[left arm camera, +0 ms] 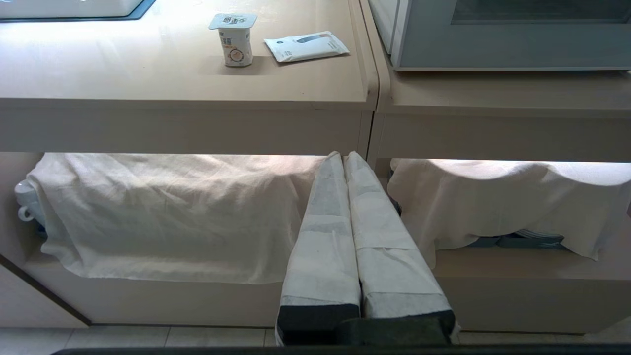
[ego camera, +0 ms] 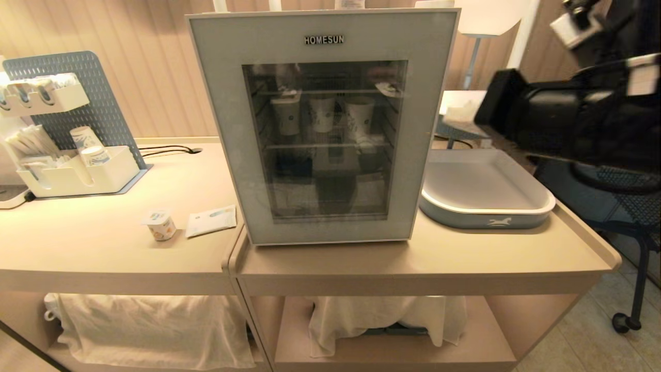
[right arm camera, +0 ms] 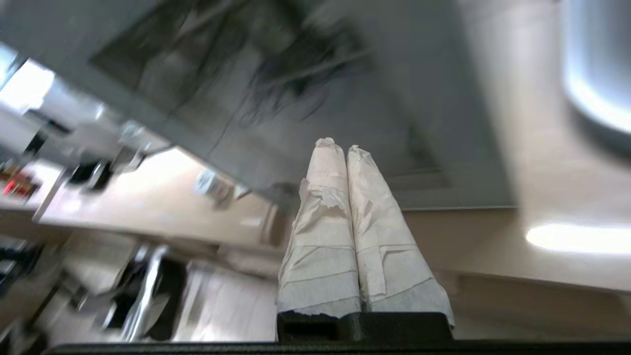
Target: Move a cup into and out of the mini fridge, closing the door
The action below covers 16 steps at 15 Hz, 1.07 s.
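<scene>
A: Right gripper [right arm camera: 342, 148]?
B: Fingers pressed together, empty, raised beside the mini fridge [ego camera: 325, 129], right of frame; left gripper [left arm camera: 342, 157] likewise pressed together, parked low.
A: Step?
B: Door [ego camera: 324, 227] shut; likely the right arm's withdrawal comes next, needing no hold on the door.
A: The cup [ego camera: 160, 225]?
B: Lower left on the counter; upright, long axis vertical, lid up.

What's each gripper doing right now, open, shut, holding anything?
Left gripper: shut, holding nothing, parked low in front of the counter's lower shelf.
Right gripper: shut, holding nothing, in the air before the mini fridge.
</scene>
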{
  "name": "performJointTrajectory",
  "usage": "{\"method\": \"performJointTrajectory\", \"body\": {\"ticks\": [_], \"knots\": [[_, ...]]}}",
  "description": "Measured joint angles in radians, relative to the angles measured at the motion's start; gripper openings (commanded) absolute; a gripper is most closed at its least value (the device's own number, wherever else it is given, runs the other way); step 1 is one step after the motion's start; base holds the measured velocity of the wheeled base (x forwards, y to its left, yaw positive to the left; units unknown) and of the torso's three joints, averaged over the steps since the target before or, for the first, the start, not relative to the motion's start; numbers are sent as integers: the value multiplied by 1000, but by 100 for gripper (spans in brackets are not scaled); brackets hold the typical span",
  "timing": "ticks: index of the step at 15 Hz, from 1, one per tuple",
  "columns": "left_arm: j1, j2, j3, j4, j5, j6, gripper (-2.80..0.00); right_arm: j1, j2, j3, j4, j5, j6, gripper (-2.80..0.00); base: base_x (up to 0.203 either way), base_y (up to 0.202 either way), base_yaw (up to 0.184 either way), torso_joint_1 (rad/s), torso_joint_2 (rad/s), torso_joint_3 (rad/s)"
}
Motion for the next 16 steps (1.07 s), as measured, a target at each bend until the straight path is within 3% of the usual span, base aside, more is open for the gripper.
{"method": "performJointTrajectory", "body": {"ticks": [3, 5, 8, 12, 16], "knots": [[1, 0, 0, 0, 0, 0, -280, -43, -253, 85, 123, -192, -29, -280, 0, 0, 0, 0, 0, 0], [1, 0, 0, 0, 0, 1, -280, -125, -446, 161, 210, -324, -84, -280, 0, 0, 0, 0, 0, 0], [-1, 0, 0, 0, 0, 1, -280, -271, -715, 329, 251, -449, -179, -280, 0, 0, 0, 0, 0, 0], [1, 0, 0, -1, -1, 1, -280, -414, -1037, 670, 161, -471, -348, -280, 0, 0, 0, 0, 0, 0], [0, 0, 0, 0, -1, 1, -280, -456, -1175, 970, -152, -400, -447, -280, 0, 0, 0, 0, 0, 0]]}}
